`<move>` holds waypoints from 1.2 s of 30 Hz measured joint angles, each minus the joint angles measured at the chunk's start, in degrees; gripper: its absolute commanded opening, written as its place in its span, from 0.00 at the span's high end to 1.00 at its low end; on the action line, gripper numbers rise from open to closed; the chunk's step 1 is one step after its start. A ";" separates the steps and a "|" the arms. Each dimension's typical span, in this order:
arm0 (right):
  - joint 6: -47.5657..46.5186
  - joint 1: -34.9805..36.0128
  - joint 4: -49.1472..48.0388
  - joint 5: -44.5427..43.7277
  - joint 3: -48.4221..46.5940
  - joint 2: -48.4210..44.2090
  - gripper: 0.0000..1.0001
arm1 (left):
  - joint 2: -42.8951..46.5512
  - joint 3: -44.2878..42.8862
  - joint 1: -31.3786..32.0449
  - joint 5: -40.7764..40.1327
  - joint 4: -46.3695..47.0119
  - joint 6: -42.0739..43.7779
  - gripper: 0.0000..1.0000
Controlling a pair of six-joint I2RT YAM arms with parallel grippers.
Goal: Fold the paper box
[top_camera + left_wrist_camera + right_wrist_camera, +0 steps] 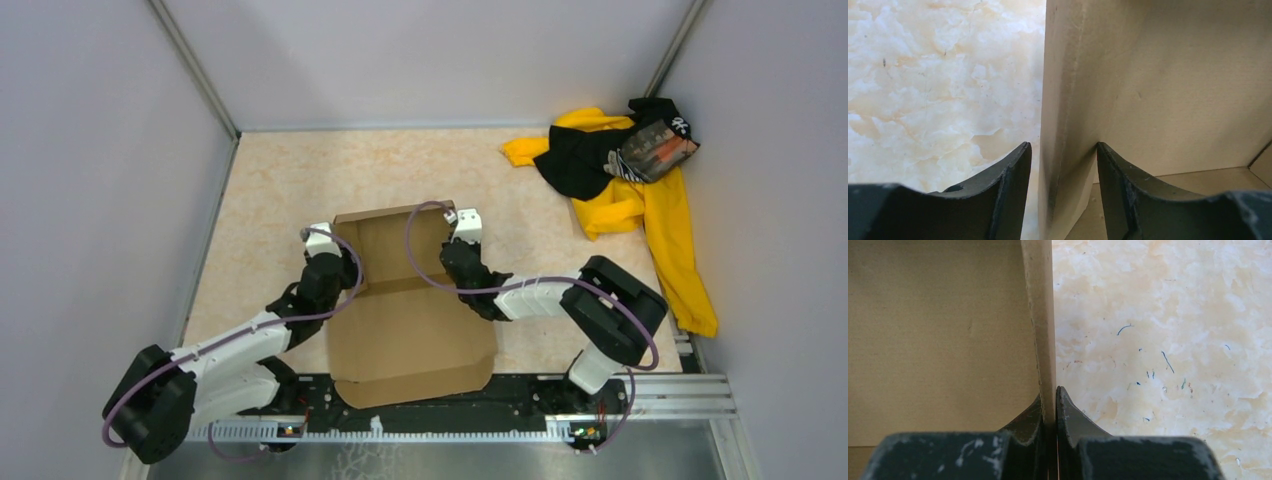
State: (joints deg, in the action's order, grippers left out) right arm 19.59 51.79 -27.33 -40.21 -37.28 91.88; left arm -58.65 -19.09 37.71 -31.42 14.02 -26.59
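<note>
Top external view: paper box lies mid-surface. Far half has side walls raised; near half is flat and reaches arm bases. Left claw partly open, straddling left wall: cardboard touches box-side jaw, sliver of gap at outer jaw, not clamped. Right claw closed tight on right wall, cardboard pinched between jaw tips.
</note>
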 measured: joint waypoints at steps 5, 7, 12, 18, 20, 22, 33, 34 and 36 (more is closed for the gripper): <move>0.02 0.61 0.22 -0.72 0.00 0.00 1.00 | -0.42 -0.50 0.31 -1.92 -1.31 -0.46 0.44; 0.07 0.72 0.31 -0.94 0.00 0.00 1.00 | -0.55 -1.07 0.55 -3.08 -2.23 -0.63 0.46; 0.48 0.98 0.83 -1.16 0.00 -0.26 1.00 | -2.62 -3.52 0.83 -5.88 -4.79 -0.81 0.69; 1.57 1.07 2.29 -1.29 -0.02 -0.79 1.00 | -8.68 -9.31 1.33 -9.77 -9.70 -0.87 0.77; 1.97 1.09 2.99 -1.62 -0.28 -0.81 1.00 | -10.19 -10.75 1.81 -11.04 -10.99 -0.92 0.76; 2.14 1.09 3.89 -1.97 -0.66 -0.81 1.00 | -10.67 -11.23 2.12 -11.76 -11.72 -0.92 0.76; 4.11 1.46 12.76 -4.74 -6.05 0.59 1.00 | -12.68 -14.60 4.07 -15.85 -17.25 -0.81 0.75; 4.57 1.46 13.75 -4.87 -6.64 0.83 1.00 | -12.90 -14.84 4.22 -16.17 -17.57 -0.79 0.75; 5.44 1.38 15.41 -5.07 -7.34 1.05 1.00 | -13.16 -15.19 4.44 -16.76 -18.23 -0.79 0.75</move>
State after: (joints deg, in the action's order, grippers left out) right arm 25.04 53.17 -11.92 -45.28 -44.62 92.92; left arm -71.81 -34.28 42.15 -48.18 -4.21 -27.38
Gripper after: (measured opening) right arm 0.042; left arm 0.249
